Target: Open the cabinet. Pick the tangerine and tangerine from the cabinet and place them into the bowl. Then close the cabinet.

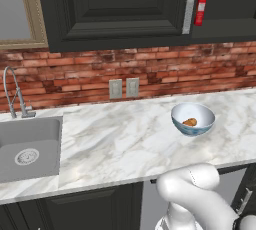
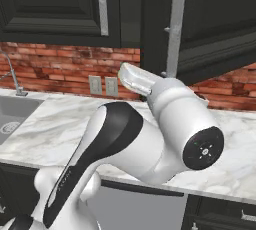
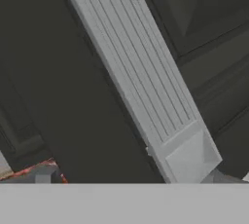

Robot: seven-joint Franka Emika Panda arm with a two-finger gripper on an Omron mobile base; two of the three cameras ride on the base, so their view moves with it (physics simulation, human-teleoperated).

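Here we see the black cabinet on the wall above the marble tabletop, with its left door shut and a tall red carton showing in the gap at that door's right edge. In the right base view the right-hand door stands swung out toward us, its long silver bar handle rising just above the arm's wrist. The hand view looks closely at that ribbed silver handle, which runs on a slant across the dark door panel. We cannot tell whether the end effector is spread or pressed together, since its tips are hidden. The bowl sits on the tabletop to the right of the two wall outlets, and a small brownish piece of food lies inside it. The steel sink with its curved faucet lies at the left end, well apart from the bowl.
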